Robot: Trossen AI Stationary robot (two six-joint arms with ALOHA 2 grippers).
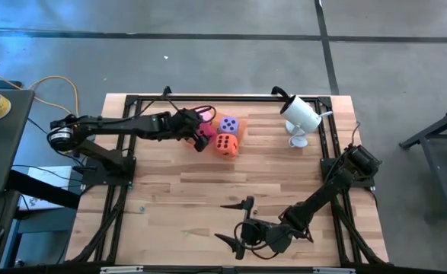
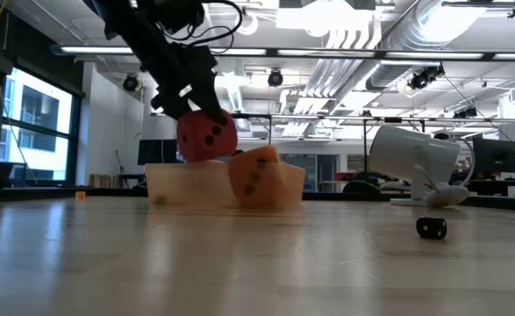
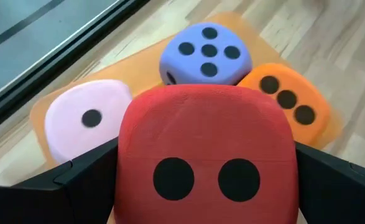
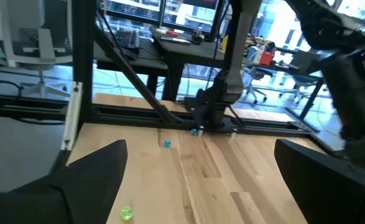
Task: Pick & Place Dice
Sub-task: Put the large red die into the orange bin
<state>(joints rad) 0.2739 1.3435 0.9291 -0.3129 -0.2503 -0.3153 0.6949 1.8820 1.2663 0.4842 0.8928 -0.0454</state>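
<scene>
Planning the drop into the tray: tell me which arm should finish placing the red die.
Left. The left gripper has the red die between its fingers, above the orange tray beside the other dice. The right gripper waits open, far off at the table's near edge.

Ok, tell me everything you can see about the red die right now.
The red die is a soft-looking cube with rounded edges and a face of two dark pips toward the left wrist camera. It sits between the fingers of the left gripper, lifted above the translucent orange tray at the table's far side. Below it lie the pink die, purple die and orange die.
</scene>
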